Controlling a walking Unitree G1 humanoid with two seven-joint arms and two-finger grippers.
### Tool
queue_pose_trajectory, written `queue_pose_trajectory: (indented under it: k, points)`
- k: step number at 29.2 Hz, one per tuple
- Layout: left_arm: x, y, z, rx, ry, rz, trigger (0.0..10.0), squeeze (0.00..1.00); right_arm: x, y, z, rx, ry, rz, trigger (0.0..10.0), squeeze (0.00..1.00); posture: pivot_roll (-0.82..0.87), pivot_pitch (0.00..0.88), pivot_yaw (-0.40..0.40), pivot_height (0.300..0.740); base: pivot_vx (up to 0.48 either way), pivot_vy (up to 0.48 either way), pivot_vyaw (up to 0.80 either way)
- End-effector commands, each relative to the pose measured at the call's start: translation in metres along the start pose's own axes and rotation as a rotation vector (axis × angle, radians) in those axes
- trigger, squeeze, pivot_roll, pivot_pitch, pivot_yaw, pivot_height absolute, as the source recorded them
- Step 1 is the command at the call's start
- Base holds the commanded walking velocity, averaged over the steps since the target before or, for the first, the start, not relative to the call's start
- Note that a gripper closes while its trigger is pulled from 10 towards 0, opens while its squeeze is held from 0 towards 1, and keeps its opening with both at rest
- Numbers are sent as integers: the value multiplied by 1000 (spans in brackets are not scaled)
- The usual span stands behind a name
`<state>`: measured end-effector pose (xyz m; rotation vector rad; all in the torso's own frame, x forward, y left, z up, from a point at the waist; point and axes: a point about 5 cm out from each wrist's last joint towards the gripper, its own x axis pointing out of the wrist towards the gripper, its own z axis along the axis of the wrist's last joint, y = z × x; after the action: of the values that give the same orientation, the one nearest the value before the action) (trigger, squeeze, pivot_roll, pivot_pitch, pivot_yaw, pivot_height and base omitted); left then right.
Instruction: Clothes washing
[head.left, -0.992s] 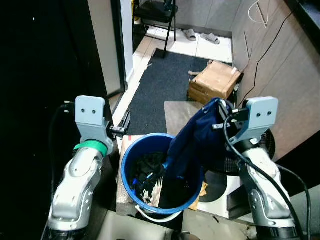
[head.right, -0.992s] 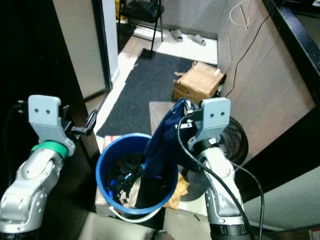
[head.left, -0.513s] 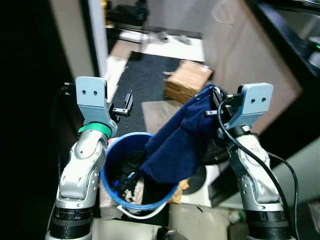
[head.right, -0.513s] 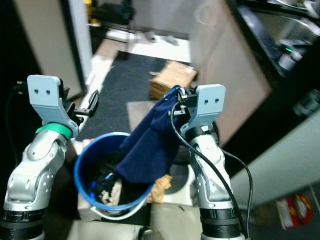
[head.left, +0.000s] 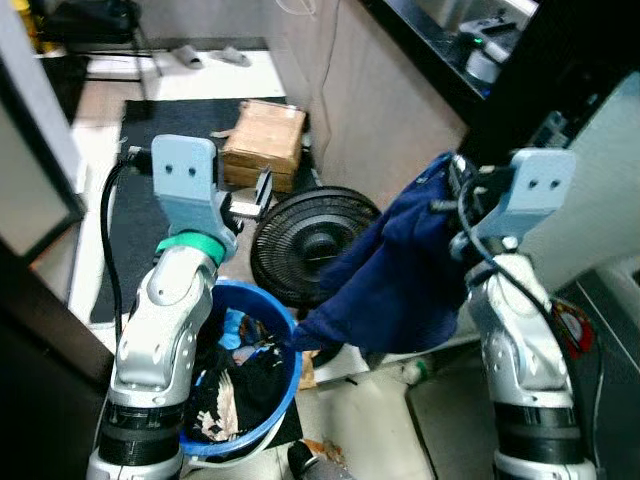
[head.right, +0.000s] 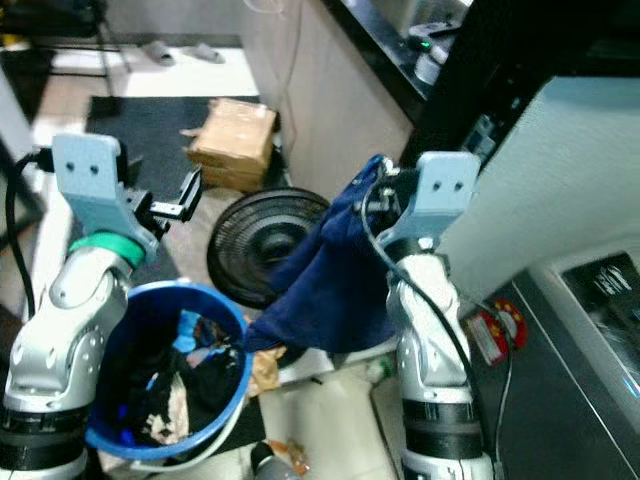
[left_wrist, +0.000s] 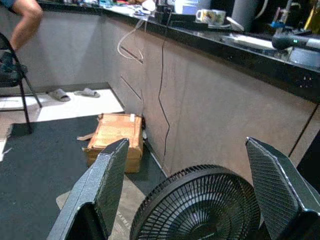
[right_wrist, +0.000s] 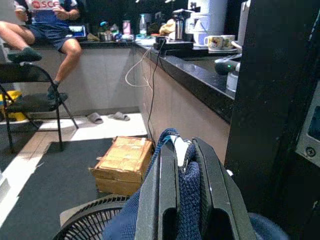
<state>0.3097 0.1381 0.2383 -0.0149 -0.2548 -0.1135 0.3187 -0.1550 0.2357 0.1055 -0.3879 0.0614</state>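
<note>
A dark blue garment (head.left: 400, 275) hangs from my right gripper (head.left: 452, 187), which is shut on its top edge; its lower corner trails toward the rim of the blue laundry basket (head.left: 284, 351). In the right wrist view the blue cloth (right_wrist: 189, 186) is pinched between the two black fingers (right_wrist: 215, 195). The basket on the floor holds dark and patterned clothes (head.left: 228, 375). My left gripper (head.left: 262, 194) is raised above the basket, open, with nothing between its fingers (left_wrist: 107, 177).
A black floor fan (head.left: 310, 240) stands just behind the basket. A cardboard box (head.left: 264, 140) sits on a dark mat (head.left: 140, 170) by a counter wall (head.left: 380, 120). A person sits on the counter (right_wrist: 30, 102) farther back. Slippers (left_wrist: 70, 93) lie on the floor.
The camera has swung to the right, so the basket now sits lower left and the fan and counter have come into view. The garment is lifted further out of the basket.
</note>
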Motion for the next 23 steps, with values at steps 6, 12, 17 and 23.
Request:
queue_pose_trajectory:
  k: [6, 12, 17, 23]
  points:
    - [0, -1, -3, -8, 21, -9, 10000, 0, 0, -4, -1, 9, 1, -28, 10000, 0, -3, 35, -8, 740, 0, 0, -800]
    - [0, -1, -3, -5, 22, -13, 10000, 0, -1, -4, -2, 14, 6, -36, 10000, 0, -3, 36, -4, 740, 0, 0, -800]
    - [0, -2, -2, -5, 22, -15, 10000, 0, -1, -4, -2, 15, 6, -37, 10000, 0, -3, 36, -4, 740, 0, 0, -800]
    - [2, -2, -1, -3, 20, -22, 10000, 0, 1, -6, 0, 33, -5, -54, 10000, 0, 0, 39, 1, 740, 0, 0, -800]
